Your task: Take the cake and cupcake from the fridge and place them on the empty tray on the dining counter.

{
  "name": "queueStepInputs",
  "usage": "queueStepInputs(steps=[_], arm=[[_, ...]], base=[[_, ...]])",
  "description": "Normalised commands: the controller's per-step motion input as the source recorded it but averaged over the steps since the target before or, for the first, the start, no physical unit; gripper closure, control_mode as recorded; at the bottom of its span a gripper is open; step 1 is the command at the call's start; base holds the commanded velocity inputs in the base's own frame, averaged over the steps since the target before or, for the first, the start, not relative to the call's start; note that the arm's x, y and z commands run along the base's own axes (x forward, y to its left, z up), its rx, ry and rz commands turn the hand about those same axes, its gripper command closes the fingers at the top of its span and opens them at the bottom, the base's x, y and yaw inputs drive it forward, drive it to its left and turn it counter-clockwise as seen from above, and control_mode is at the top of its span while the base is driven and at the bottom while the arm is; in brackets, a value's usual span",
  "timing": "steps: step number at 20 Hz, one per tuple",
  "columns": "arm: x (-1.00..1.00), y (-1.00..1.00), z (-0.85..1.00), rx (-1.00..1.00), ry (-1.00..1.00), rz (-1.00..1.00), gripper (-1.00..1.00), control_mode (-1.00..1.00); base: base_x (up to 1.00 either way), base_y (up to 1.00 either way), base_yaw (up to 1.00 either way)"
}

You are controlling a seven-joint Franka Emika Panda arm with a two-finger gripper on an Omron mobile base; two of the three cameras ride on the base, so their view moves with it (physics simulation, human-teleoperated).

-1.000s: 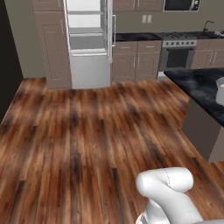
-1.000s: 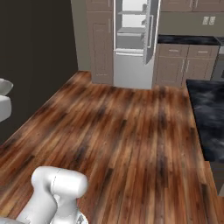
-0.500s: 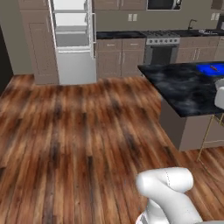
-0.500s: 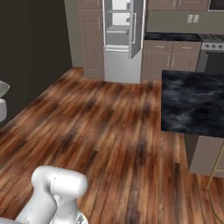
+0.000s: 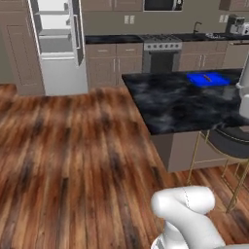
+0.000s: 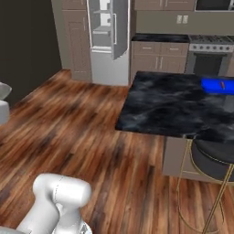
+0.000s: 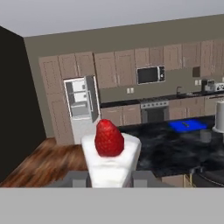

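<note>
In the hand view the cake (image 7: 111, 159), a white wedge with a red berry on top, sits between the two dark fingertips (image 7: 78, 179), and my gripper (image 7: 111, 180) is shut on it. The fridge (image 5: 56, 44) (image 6: 107, 41) (image 7: 81, 109) stands at the far wall with its upper door open and pale shelves showing. The dining counter (image 5: 180, 104) (image 6: 169, 107) (image 7: 170, 151) with its black marbled top lies ahead to the right. The cupcake is out of view.
A bright blue tray (image 5: 208, 79) (image 6: 218, 85) (image 7: 187, 125) lies on the far part of the dining counter. A black stool with gold legs (image 5: 232, 142) (image 6: 211, 157) stands at its near side. The stove (image 5: 162, 54) and brown cabinets line the back wall. Wood floor stretches to the left.
The base has moved and both base views went with it: the fridge slid left and the dining counter with its stool came further into view. The grip on the cake holds.
</note>
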Motion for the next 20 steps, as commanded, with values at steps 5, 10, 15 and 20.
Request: queueStepInputs(steps=[5, 10, 15, 20], arm=[[0.00, 0.00, 0.00, 0.00, 0.00, 0.00, 1.00, 1.00], [0.00, 0.00, 0.00, 0.00, 0.00, 0.00, 1.00, 1.00], [0.00, 0.00, 0.00, 0.00, 0.00, 0.00, 1.00, 1.00], [0.00, 0.00, 0.00, 0.00, 0.00, 0.00, 1.00, 1.00]], base=[[-0.06, -1.00, 0.00], [-0.12, -1.00, -0.01], [-0.10, -1.00, -0.03], [-0.05, -1.00, -0.04]])
